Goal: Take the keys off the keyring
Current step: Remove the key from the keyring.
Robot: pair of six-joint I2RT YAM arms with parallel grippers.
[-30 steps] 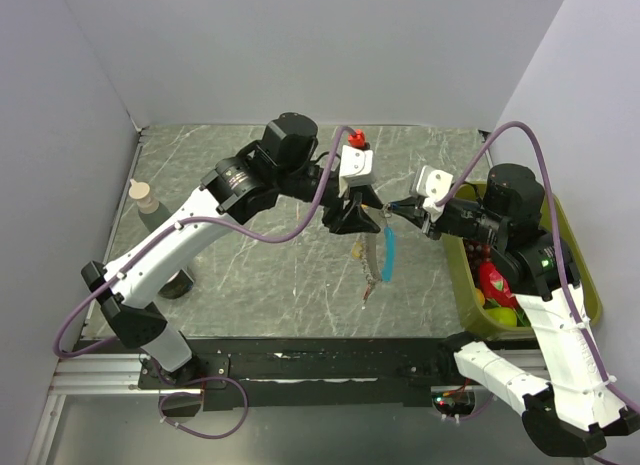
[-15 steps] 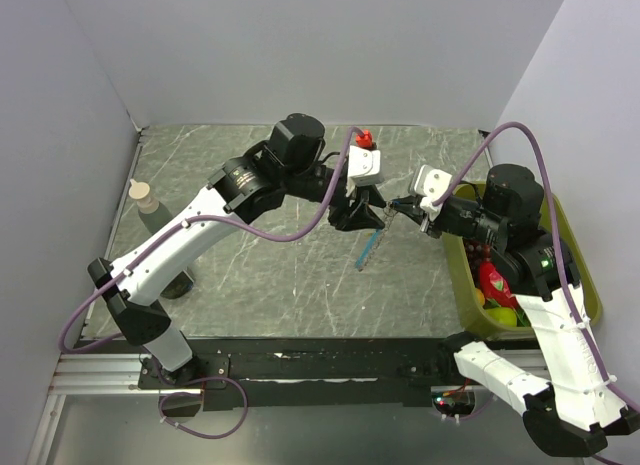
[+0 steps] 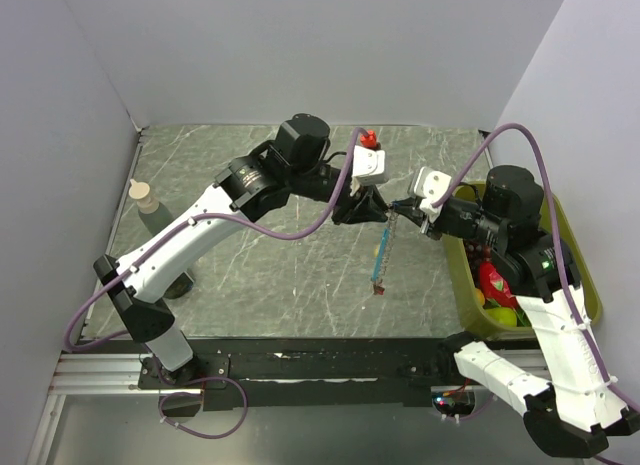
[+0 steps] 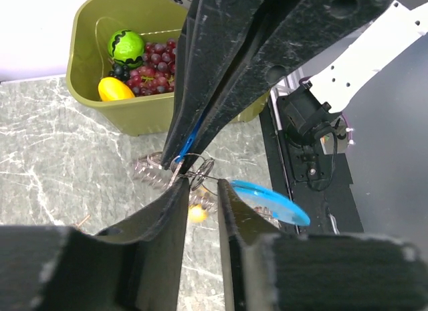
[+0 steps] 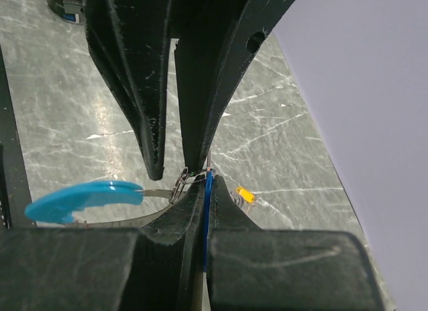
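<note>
Right gripper (image 5: 206, 180) clamping flat blue key (image 5: 208, 197); thin wire keyring (image 4: 195, 166) dangling glossy curved strip (image 4: 267, 200). Left gripper (image 4: 200, 190) fingers sitting narrowly apart, grip unclear. Olive bin (image 4: 134, 117) crowding right.

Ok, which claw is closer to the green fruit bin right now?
Right. The right claw sits between the bin and the hanging keyring; the left claw faces it from the keyring's other side, farther from the bin.
</note>
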